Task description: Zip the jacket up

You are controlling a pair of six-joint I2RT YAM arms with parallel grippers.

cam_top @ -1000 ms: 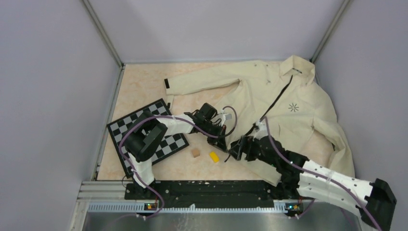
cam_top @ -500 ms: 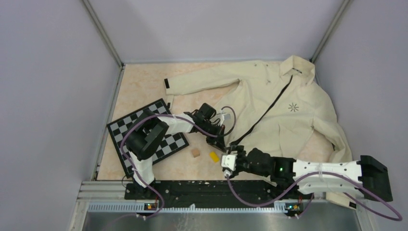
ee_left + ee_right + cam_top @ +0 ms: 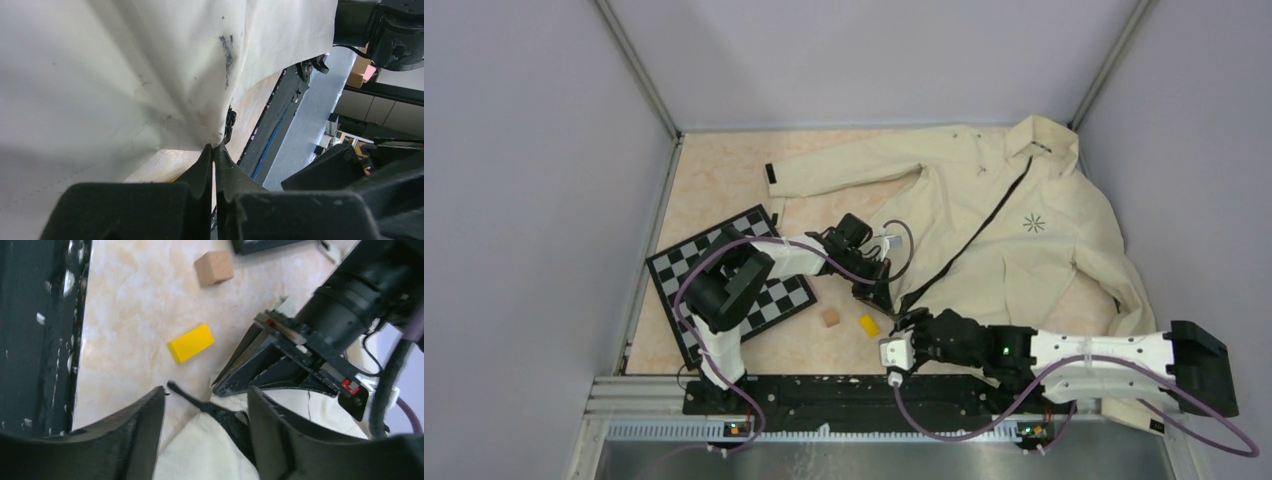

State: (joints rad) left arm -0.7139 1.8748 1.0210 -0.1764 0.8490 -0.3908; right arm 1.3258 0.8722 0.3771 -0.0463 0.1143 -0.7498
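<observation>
The cream jacket (image 3: 1014,230) lies spread on the right half of the table, its dark zipper (image 3: 984,225) running down the front to the hem. My left gripper (image 3: 886,302) is shut on the jacket's bottom hem corner, and in the left wrist view (image 3: 215,146) the fabric (image 3: 125,75) is pinched between its tips. My right gripper (image 3: 908,322) is open just beside it. In the right wrist view (image 3: 206,392) the black lower end of the zipper (image 3: 225,417) lies between the spread fingers (image 3: 135,435), untouched. The left gripper (image 3: 220,385) shows there too.
A yellow block (image 3: 868,325) and a small wooden cube (image 3: 830,317) lie on the table left of the grippers; both show in the right wrist view, block (image 3: 191,342) and cube (image 3: 214,268). A checkerboard (image 3: 734,285) lies at the left. The black front rail (image 3: 824,390) runs along the near edge.
My right arm has swung down off the jacket and now lies low along the near edge, its gripper by the hem corner. The left arm has not moved.
</observation>
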